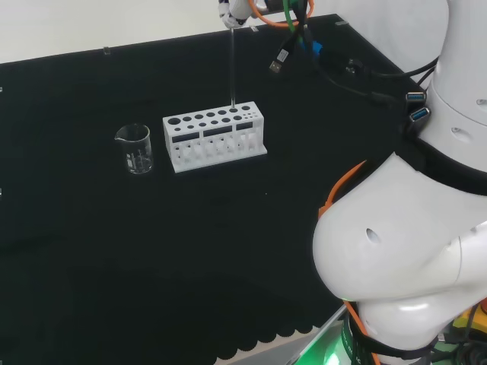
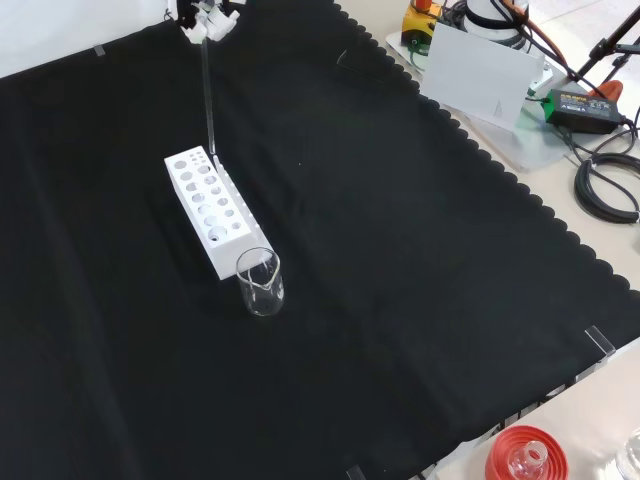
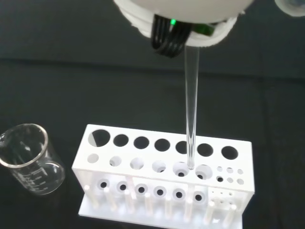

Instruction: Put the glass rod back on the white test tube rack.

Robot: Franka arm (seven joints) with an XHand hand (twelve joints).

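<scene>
Glass rod hangs upright from my hand, pinched at its top end by my fingertips. Its lower tip hovers just above the top face of the white test tube rack, between two holes of the second row in the wrist view. Head view: rod is above the rack near its right end. A clear, empty-looking beaker stands just left of the rack on the black cloth.

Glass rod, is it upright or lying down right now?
Upright. The glass rod hangs straight down from the hand, its lower tip just above the top of the white rack.
</scene>
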